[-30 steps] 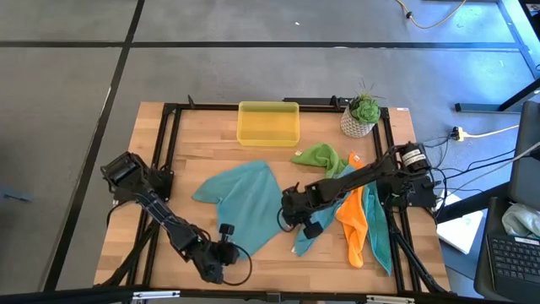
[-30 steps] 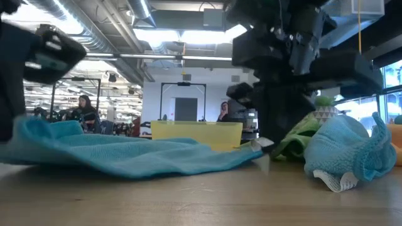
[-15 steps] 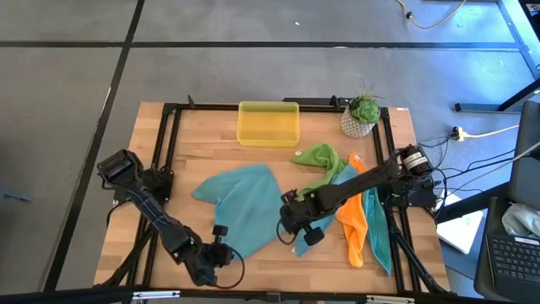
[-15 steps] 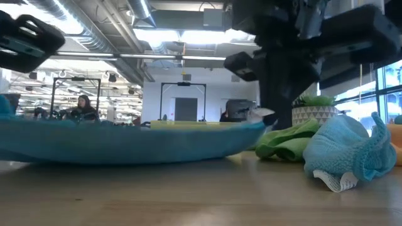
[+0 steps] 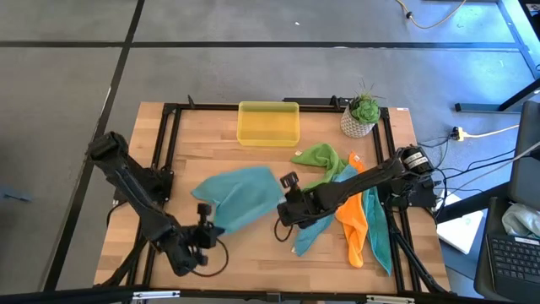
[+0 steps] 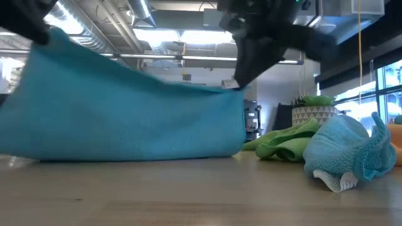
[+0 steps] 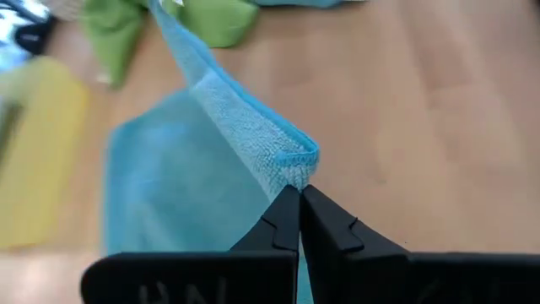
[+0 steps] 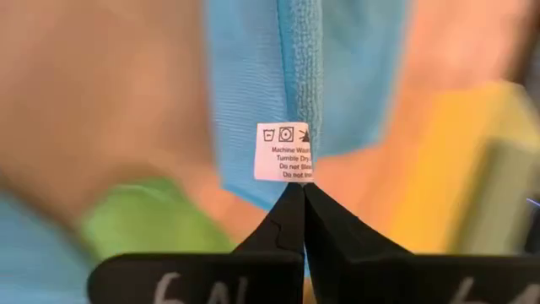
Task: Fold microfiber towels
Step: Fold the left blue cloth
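Note:
A teal towel (image 5: 240, 198) lies mid-table with its near edge raised. My left gripper (image 5: 208, 224) is shut on that edge's left corner, and my right gripper (image 5: 283, 203) is shut on its right corner. In the low view the towel (image 6: 125, 113) hangs as a sheet from the raised edge, and its lower part rests on the table. A lime green towel (image 5: 321, 157), an orange towel (image 5: 352, 221) and more teal towels (image 5: 314, 233) lie bunched at the right. My left gripper pinches the towel's hemmed corner (image 7: 291, 162) between its two fingertips. The edge runs away from the fingers, drawn fairly straight toward the other arm. The corner is lifted clear of the table. My right gripper pinches the towel's corner beside the white care label (image 8: 287, 152) between its two fingertips. In the low view the corner (image 6: 237, 88) is held well above the table. The cloth hangs below it with its lower part on the wood.
A yellow tray (image 5: 268, 123) stands at the far edge, and a potted plant (image 5: 361, 116) at the far right. The bunched towels fill the right side. Bare wood shows at the near left and near middle.
Both grippers have risen and gone toward the far edge, the left one also toward the left, keeping hold of the teal towel's near corners. The near edge has come up off the table and drawn straight. The far part has stayed on the wood.

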